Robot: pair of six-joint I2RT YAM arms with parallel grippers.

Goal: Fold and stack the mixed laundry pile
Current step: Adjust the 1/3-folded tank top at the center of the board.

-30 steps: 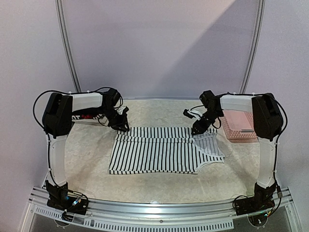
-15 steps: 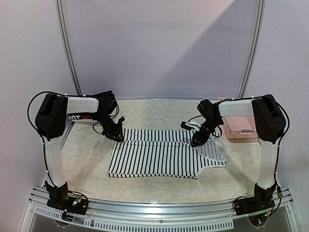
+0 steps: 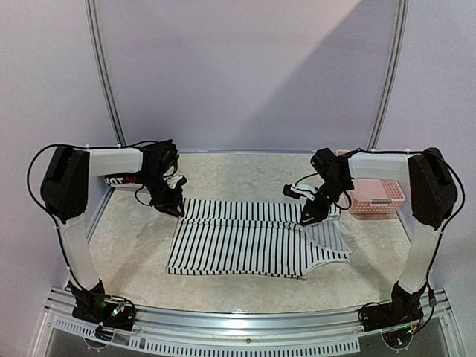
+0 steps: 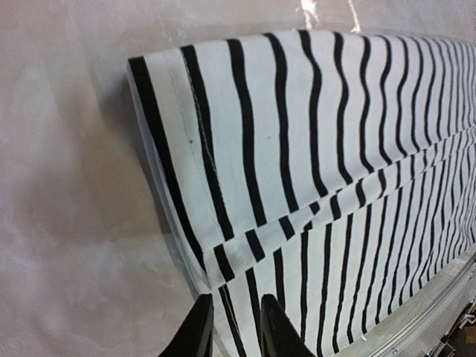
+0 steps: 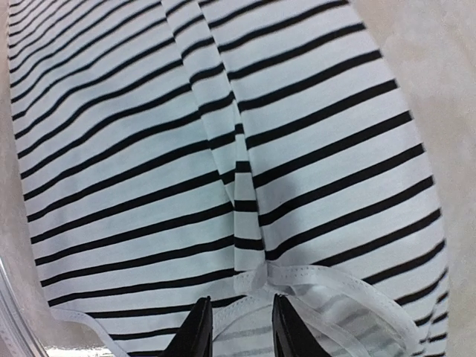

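Of the mixed laundry pile only a black-and-white striped tank top (image 3: pixel 245 242) shows, spread flat on the table with its far edge folded over. My left gripper (image 3: pixel 175 209) stands at its far left corner. In the left wrist view the tank top (image 4: pixel 312 149) covers the middle and right, and the left gripper (image 4: pixel 234 331) is open a little, its tips astride the cloth's side edge. My right gripper (image 3: pixel 306 220) is at the armhole on the right. There the right gripper (image 5: pixel 239 331) is open over the tank top (image 5: pixel 134 171), white trim lying between its tips.
A pink perforated basket (image 3: pixel 375 197) stands at the back right, just behind the right arm. The marbled table (image 3: pixel 134 245) runs to a metal rail (image 3: pixel 245 316) at the near edge. A curved white backdrop closes off the far side.
The left gripper has slid left and nearer, to the tank top's far left corner. The right gripper has come slightly nearer, and its arm has swung right, uncovering more of the basket.
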